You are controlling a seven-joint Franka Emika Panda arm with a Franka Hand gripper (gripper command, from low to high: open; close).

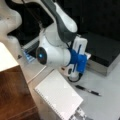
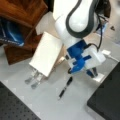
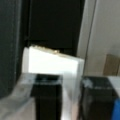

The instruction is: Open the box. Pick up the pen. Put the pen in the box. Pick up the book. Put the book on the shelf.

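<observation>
The box lies at a front view's right with its black lid down flat; its corner shows at a front view's bottom right. My gripper hangs low at the box's near-left front edge. In the wrist view the gripper is nearly closed, its two black fingers a little apart before a bright silver piece under the black lid. The slim black pen lies on the table near the gripper. The white book lies flat beside the wooden shelf.
The arm's white body looms over the table's middle. A black cable loop dangles under the wrist. Metal clips stick out from the book's end. A dark perforated mat fills a front view's bottom left.
</observation>
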